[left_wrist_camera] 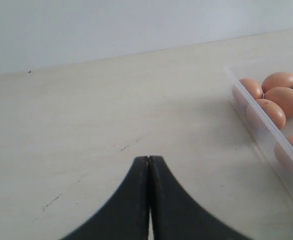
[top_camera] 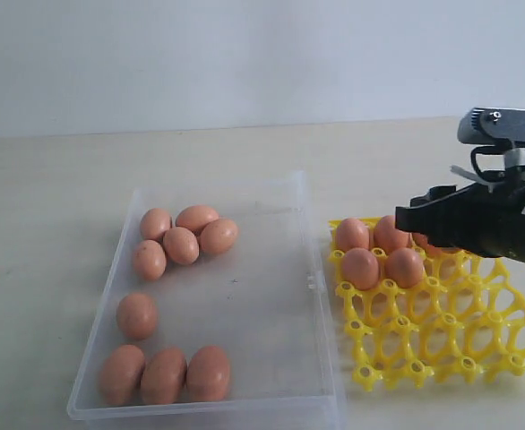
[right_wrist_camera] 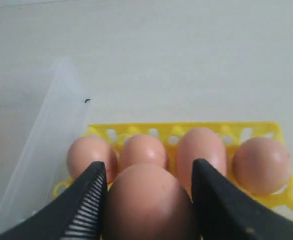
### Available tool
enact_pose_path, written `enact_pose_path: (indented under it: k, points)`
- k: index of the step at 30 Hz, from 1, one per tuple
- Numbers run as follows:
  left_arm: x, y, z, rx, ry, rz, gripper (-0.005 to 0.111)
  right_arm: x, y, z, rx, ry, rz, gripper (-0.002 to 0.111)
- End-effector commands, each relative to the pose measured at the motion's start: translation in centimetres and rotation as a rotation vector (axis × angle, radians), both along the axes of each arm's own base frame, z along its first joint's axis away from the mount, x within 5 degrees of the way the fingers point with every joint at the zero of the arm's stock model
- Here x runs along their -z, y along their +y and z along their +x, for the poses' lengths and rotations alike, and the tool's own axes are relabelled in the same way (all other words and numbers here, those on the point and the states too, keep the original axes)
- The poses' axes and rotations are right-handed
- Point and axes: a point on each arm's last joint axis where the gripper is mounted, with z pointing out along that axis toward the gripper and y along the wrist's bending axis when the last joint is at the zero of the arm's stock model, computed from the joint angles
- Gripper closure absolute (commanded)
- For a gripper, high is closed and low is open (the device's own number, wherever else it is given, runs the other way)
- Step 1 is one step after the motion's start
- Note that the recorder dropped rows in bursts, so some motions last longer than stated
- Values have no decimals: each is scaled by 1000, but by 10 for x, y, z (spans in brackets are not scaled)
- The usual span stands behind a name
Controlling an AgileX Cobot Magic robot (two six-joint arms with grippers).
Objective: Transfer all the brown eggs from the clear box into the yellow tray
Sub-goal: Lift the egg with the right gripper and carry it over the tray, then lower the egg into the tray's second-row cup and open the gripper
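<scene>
A brown egg (right_wrist_camera: 147,210) is gripped by the right end effector (right_wrist_camera: 149,172) just above the yellow tray (top_camera: 442,345), close over the seated eggs (top_camera: 359,267). Released off-centre, on a peg or a neighbour, it could crack or roll. Nine eggs (top_camera: 181,245) are left in the clear box (top_camera: 321,296). The left end effector (left_wrist_camera: 148,165) is closed and empty over the counter (left_wrist_camera: 86,125) beside the box, so nothing is obstructed.

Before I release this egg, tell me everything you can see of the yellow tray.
The yellow tray is a bright plastic lattice of round open cells with small pegs at the joints. It lies flat on the table right of the clear box; whether they touch is unclear. Six brown eggs sit in its two back rows; the front rows are empty. The right hand holds a seventh egg over its back rows.
</scene>
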Motion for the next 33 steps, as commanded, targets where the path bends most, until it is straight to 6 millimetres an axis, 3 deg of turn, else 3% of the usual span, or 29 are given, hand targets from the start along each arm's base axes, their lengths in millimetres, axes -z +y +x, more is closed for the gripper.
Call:
enact_pose_path:
  k: [1,3,9,16,33]
  points:
    - [-3,0,0,4,-17,-7,107,-3,-18,5,75,-32,17,108]
    - [-3,0,0,4,-17,-7,107,-3,-20,7,100,-45,30,108]
    - [-3,0,0,4,-17,-7,107,27,-18,16,132,31,45,108]
    - [-3,0,0,4,-17,-7,107,48,-18,22,150,56,31,108]
    - [-3,0,0,4,-17,-7,107,52,-18,25,154,40,28,108]
